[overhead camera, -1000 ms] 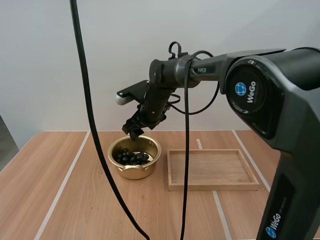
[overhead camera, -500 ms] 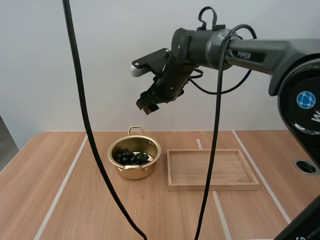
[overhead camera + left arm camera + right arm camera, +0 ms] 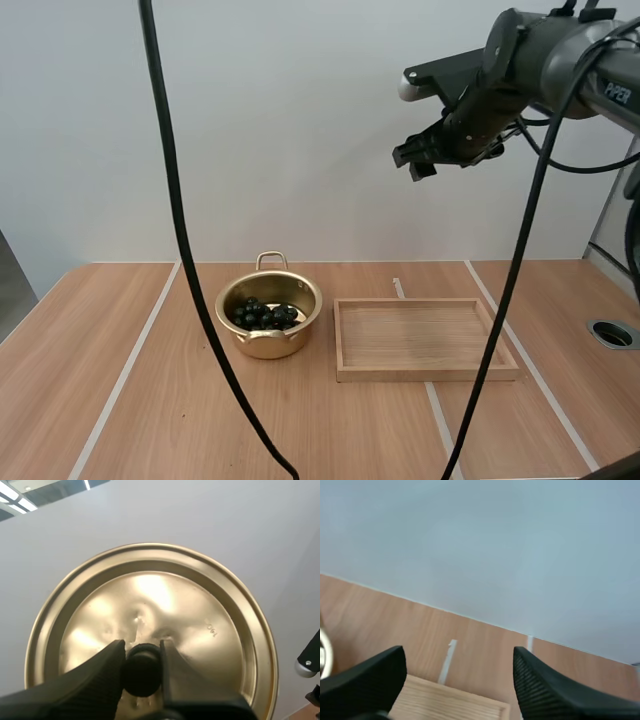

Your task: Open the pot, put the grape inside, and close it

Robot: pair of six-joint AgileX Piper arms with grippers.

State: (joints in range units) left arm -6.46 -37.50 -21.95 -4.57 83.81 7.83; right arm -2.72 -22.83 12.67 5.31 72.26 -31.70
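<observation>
A golden pot (image 3: 268, 338) stands uncovered on the table, with a bunch of dark grapes (image 3: 262, 314) lying inside it. High in the air at the upper right, well above the wooden tray, hangs my right gripper (image 3: 420, 160). In the right wrist view that gripper (image 3: 457, 656) is open, nothing between its fingers (image 3: 540, 690), and the pot's rim (image 3: 324, 652) shows beside one finger. My left gripper (image 3: 141, 650) is shut on the black knob (image 3: 142, 672) of the golden lid (image 3: 200, 630), which it holds up against the pale wall.
A shallow wooden tray (image 3: 425, 372) lies just right of the pot, and its corner (image 3: 455, 702) shows under my right gripper. Pale seams run across the wooden table (image 3: 120, 380). A round hole (image 3: 612, 334) sits near the table's right edge.
My right arm has lifted from just over the pot and swung up and far to the right. The grapes stay in the pot.
</observation>
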